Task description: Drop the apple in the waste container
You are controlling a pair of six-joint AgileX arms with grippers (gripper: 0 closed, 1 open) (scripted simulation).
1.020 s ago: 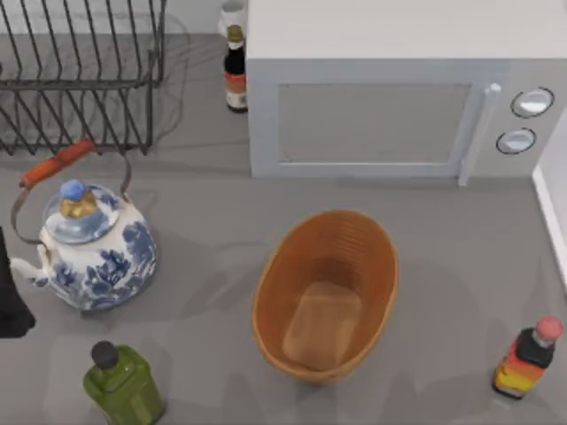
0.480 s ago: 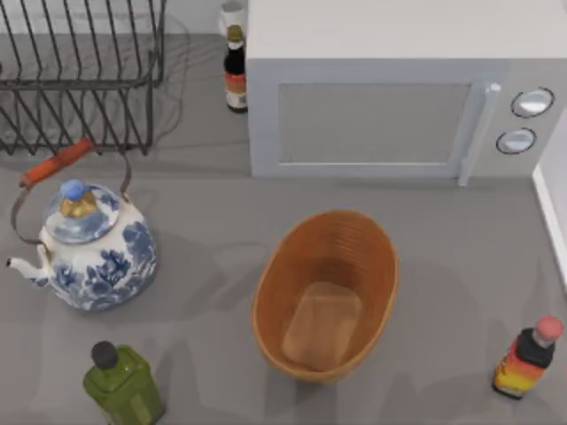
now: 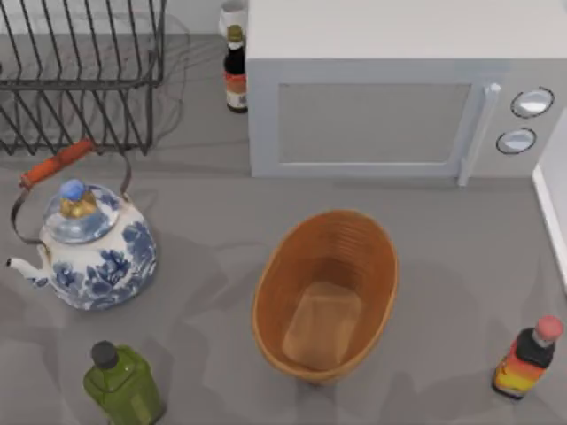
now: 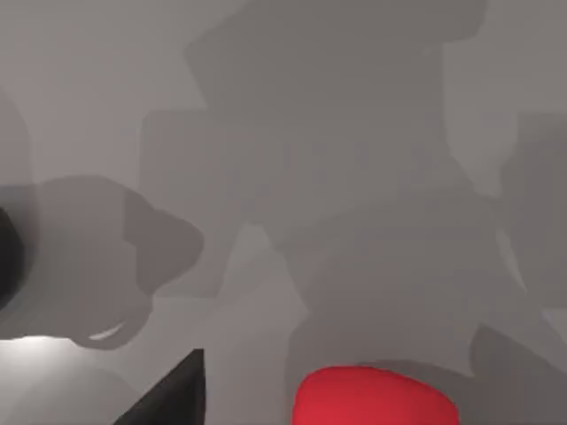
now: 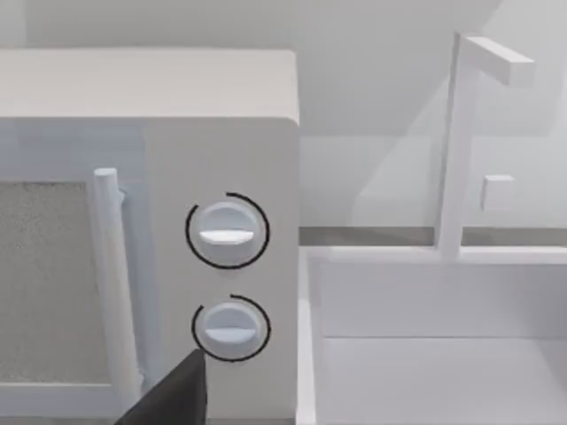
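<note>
Left hand's state we cannot tell above the apple (image 4: 374, 398): smooth, firm, rollable, so we grip across its widest middle.

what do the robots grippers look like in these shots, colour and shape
Little of them is in frame. The left wrist view shows a dark, near-black pointed wedge of the left gripper with flat, matte faces. The right wrist view shows a matching dark wedge of the right gripper, tapering to a point. No cables, markings or labels can be seen on either piece.
</note>
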